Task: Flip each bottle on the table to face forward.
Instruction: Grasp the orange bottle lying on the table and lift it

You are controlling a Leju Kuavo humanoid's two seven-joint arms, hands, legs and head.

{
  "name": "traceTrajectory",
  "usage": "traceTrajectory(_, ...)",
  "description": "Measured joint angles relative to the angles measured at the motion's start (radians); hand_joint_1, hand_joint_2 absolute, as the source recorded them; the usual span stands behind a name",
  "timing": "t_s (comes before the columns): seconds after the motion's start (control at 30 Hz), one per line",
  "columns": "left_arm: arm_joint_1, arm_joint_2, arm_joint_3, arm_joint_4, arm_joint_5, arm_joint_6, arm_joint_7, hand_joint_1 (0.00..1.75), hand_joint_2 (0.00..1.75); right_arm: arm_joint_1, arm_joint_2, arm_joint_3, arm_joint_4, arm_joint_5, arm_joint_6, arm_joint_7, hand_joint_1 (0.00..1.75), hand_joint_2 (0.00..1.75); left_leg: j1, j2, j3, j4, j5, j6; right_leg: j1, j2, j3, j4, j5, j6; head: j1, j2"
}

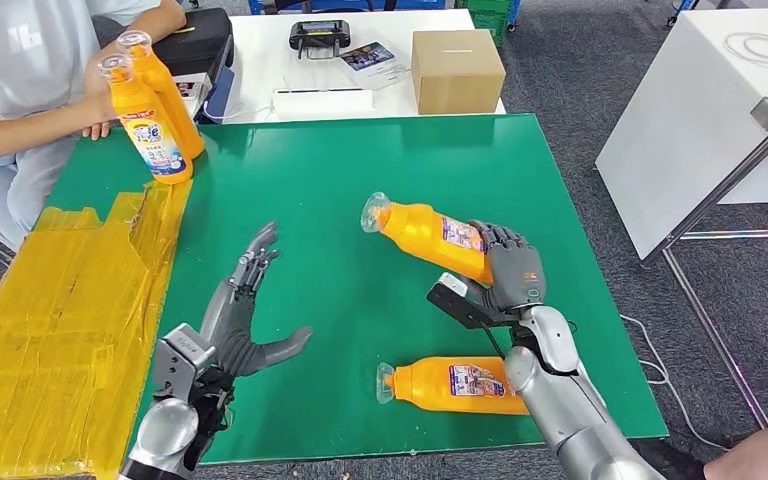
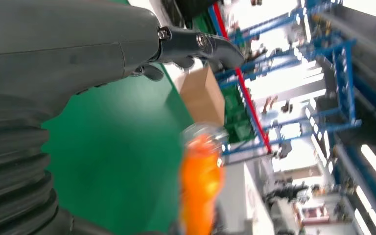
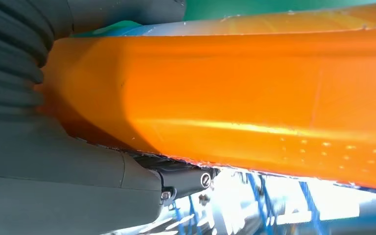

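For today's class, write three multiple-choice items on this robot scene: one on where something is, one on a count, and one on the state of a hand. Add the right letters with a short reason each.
1. Where is the brown cardboard box?
A. on the white table beyond the green mat
B. on the yellow taped sheet
C. in the robot's left hand

2. How many orange plastic bottles are in the head view?
A. two
B. three
C. four

3. What is the robot's right hand doing?
A. resting flat on the mat
B. gripping a tilted orange bottle
C. holding the box

Answers:
1 A: the brown cardboard box sits on the white table past the green mat.
2 C: two upright bottles stand by the person, one held bottle, one lying bottle near the front edge.
3 B: the right hand wraps the held bottle, while the left hand is spread open.
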Motion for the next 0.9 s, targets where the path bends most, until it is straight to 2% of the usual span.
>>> traceTrajectory(0.13, -0.033, 0.0, -0.035, 0.044, 0.017, 0.023, 0.02, 0.0, 1.75, 0.069, 0.052, -0.057, -0.138, -0.082, -0.054, -0.091, 1.75, 1.75, 0.0, 0.0, -0.001, 0.0, 0.0, 0.0, 0.0, 0.0, -0.001, 0.0, 0.0, 0.0, 0.0, 0.0)
traceTrajectory(0.33, -0.063, 0.0, -0.053, 0.085, 0.03, 0.028, 0.029, 0.0, 1.75, 0.127, 0.102, -0.083, -0.253, -0.166, -0.055, -0.158, 1.75, 1.75, 0.0, 0.0, -0.001, 0.0, 0.0, 0.0, 0.0, 0.0, -0.002, 0.0, 0.0, 0.0, 0.0, 0.0)
traceTrajectory(0.57, -0.098, 0.0, -0.066, 0.114, 0.044, 0.024, 0.039, 0.0, 1.75, 0.151, 0.17, -0.058, -0.299, -0.318, 0.093, -0.214, 1.75, 1.75, 0.0, 0.001, -0.001, 0.0, 0.0, 0.0, 0.0, 0.0, -0.002, 0.0, 0.0, 0.0, 0.0, 0.0)
traceTrajectory(0.9, -0.134, 0.0, -0.08, 0.137, 0.051, 0.018, 0.048, 0.0, 1.75, 0.131, 0.236, 0.015, -0.252, -0.357, 0.178, -0.229, 1.67, 1.75, 0.0, 0.001, -0.003, 0.0, 0.0, 0.0, 0.0, 0.0, -0.002, 0.0, 0.0, 0.0, 0.0, 0.0)
